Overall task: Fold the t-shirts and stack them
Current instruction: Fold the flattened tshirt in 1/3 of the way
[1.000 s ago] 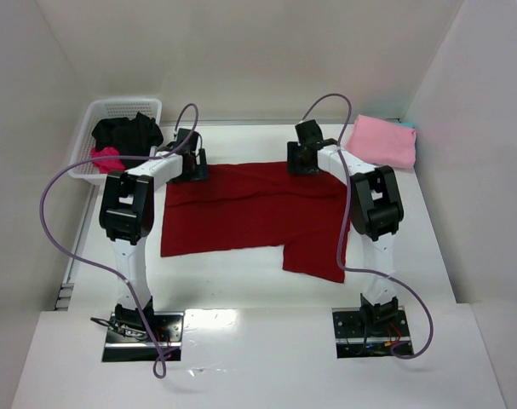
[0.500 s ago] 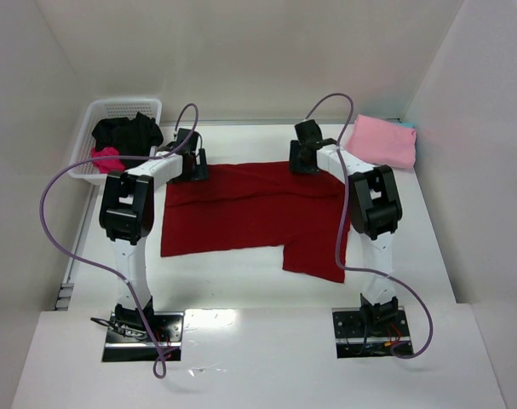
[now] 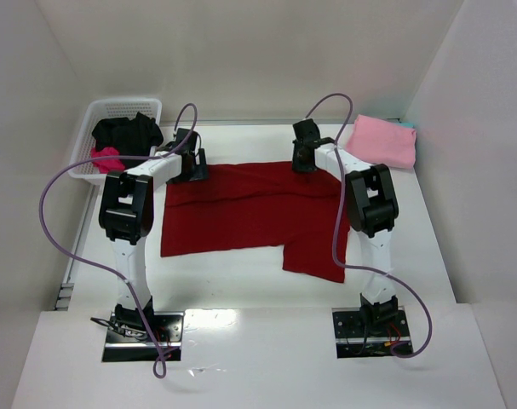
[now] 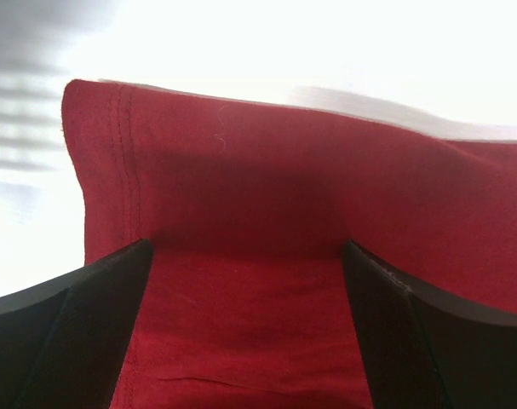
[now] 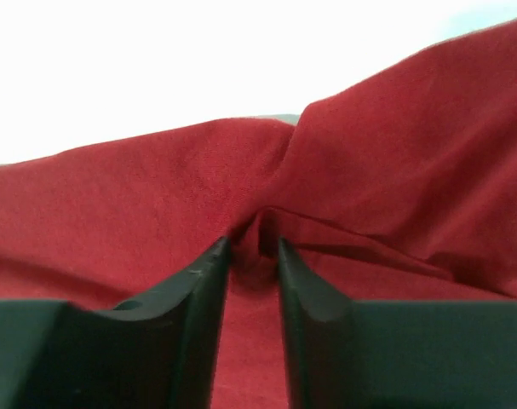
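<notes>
The dark red t-shirt [image 3: 249, 209] lies spread flat in the middle of the table, one sleeve hanging toward the near right. My left gripper [image 3: 192, 166] sits low on its far left corner, open wide, with red cloth [image 4: 267, 187] lying between the fingers [image 4: 88, 324]. My right gripper [image 3: 302, 160] is at the shirt's far edge, right of centre, jaws nearly closed and pinching a raised fold of the red cloth [image 5: 139, 196]. The light pink t-shirt [image 3: 382, 141] lies folded square at the far right.
A white basket [image 3: 126, 106] stands at the far left and holds a black t-shirt [image 3: 127, 130] and a magenta one [image 3: 106, 158]. White walls close in the table at the back and on both sides. Purple cables loop above both arms.
My right gripper has shifted slightly left and farther along the shirt's far edge. The left arm and the shirt have hardly moved.
</notes>
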